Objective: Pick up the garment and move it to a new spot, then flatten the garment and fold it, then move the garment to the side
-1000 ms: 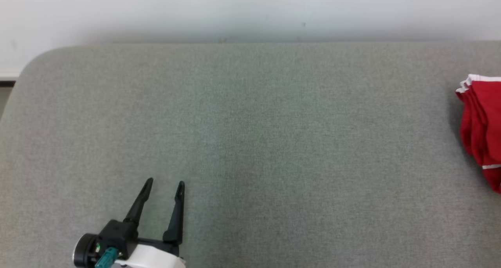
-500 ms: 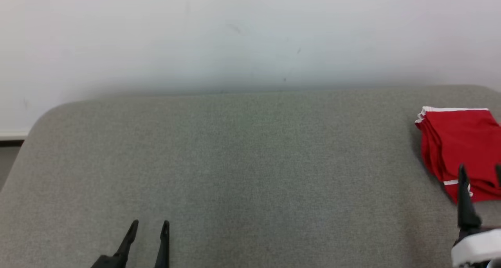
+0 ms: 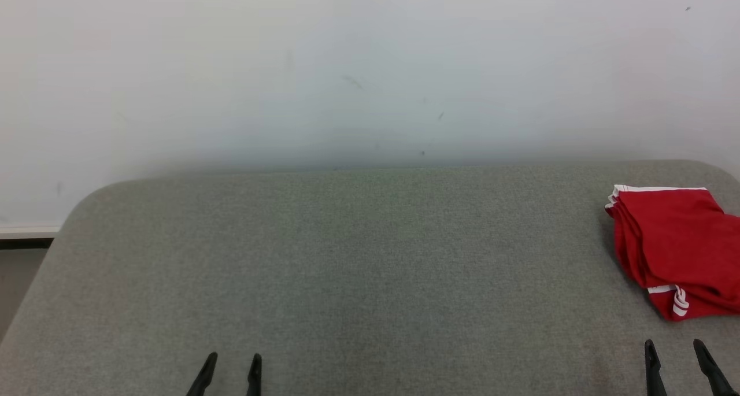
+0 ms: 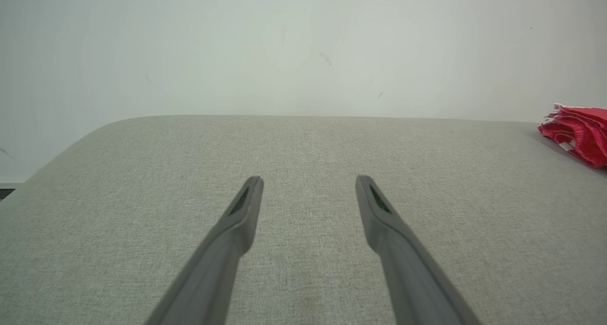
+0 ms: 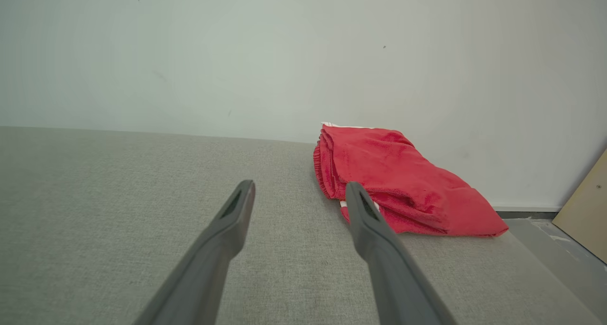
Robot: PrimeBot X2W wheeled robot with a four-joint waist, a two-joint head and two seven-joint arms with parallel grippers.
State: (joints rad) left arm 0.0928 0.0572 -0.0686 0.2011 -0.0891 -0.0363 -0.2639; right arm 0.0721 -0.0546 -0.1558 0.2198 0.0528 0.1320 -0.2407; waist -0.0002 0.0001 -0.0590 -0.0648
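Observation:
The garment (image 3: pixel 670 243) is red with white trim and lies folded in a stack at the far right of the grey padded surface (image 3: pixel 358 257); the right wrist view shows the garment (image 5: pixel 398 182) just beyond my right fingers, and the left wrist view has the garment (image 4: pixel 578 133) far off to the right. At the lower right, my right gripper (image 3: pixel 673 347) stands open and empty, a little short of the garment. My left gripper (image 3: pixel 234 358) is open and empty at the lower left, over bare fabric. The open left gripper (image 4: pixel 308 179) and right gripper (image 5: pixel 298 185) hold nothing.
A white wall (image 3: pixel 370 66) rises right behind the padded surface. The surface's rounded left corner (image 3: pixel 87 199) drops to the floor. Past the right end, a tan board (image 5: pixel 588 211) leans by the wall.
The head camera has tilted up, so more wall shows and the garment has slid further into view. Both grippers now sit at the bottom edge, the right one drawn back off the garment.

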